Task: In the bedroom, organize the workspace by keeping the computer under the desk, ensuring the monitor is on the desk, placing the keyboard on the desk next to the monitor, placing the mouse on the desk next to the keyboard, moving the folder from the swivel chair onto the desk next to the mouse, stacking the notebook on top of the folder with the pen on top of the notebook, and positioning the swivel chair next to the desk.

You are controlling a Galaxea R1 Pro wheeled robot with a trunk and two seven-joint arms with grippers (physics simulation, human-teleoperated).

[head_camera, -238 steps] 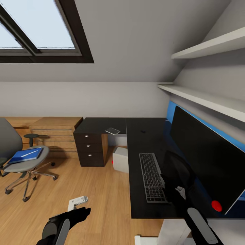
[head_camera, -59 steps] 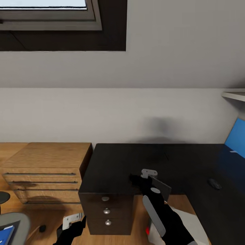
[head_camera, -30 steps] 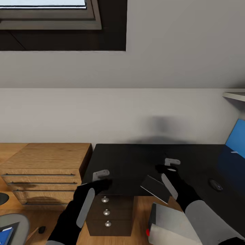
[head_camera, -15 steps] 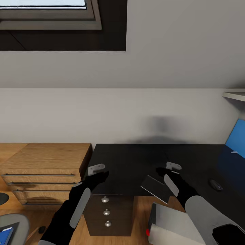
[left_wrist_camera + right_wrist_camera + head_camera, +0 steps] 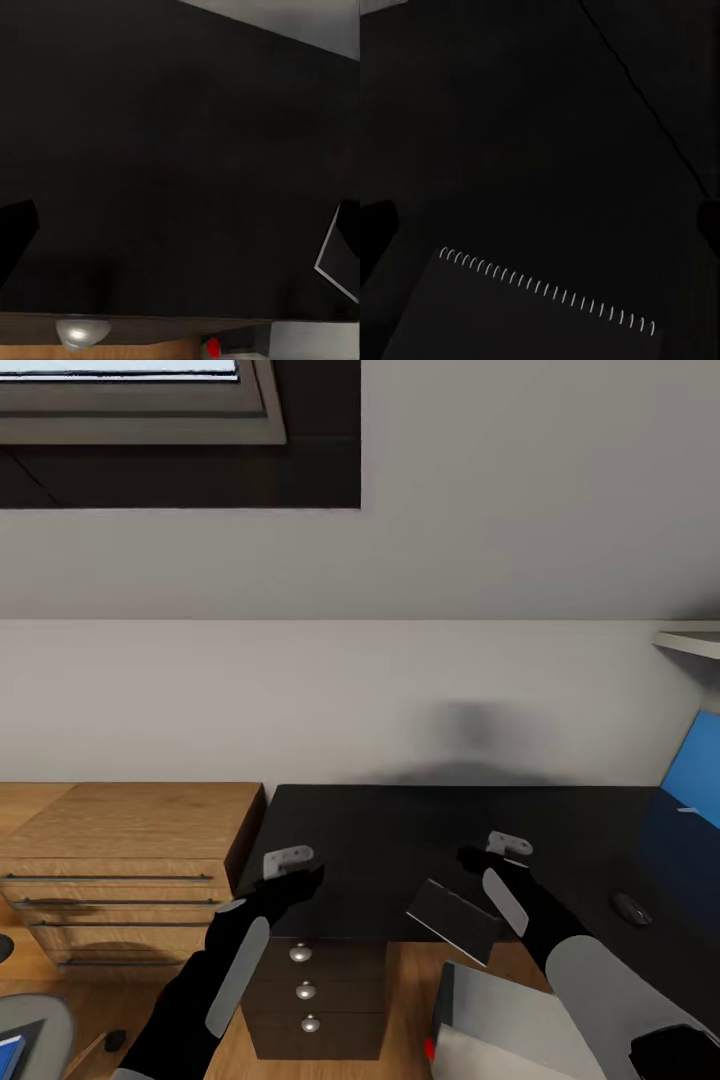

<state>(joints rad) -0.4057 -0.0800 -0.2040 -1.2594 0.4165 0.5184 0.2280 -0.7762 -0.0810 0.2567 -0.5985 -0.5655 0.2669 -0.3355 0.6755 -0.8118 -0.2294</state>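
Note:
A dark spiral-bound notebook [image 5: 450, 920] lies flat at the front edge of the black desk [image 5: 400, 830], one corner past the edge. My right gripper [image 5: 475, 860] hovers open just right of it; the right wrist view shows the notebook's wire spine [image 5: 547, 296] below the spread fingers [image 5: 375, 225]. My left gripper [image 5: 300, 877] is open over the desk's left front corner, with a finger [image 5: 15, 240] at the frame edge and the notebook [image 5: 341, 259] off to one side. The mouse [image 5: 632, 907] rests on the desk at the right. The grey computer [image 5: 500, 1015] stands on the floor below. The swivel chair seat [image 5: 25, 1035] carries the blue folder [image 5: 8, 1052].
A dark three-drawer unit [image 5: 305, 990] sits under the desk's left end. A light-wood drawer chest [image 5: 120, 860] stands to its left. The blue back panel [image 5: 690, 770] and a white shelf [image 5: 690, 642] are at the right. A sloped wall with a skylight [image 5: 130, 390] rises behind.
Over two seconds my left arm rose from floor level to the desk's front corner. My right gripper moved right, off the notebook. The view shifted slightly in the last half second.

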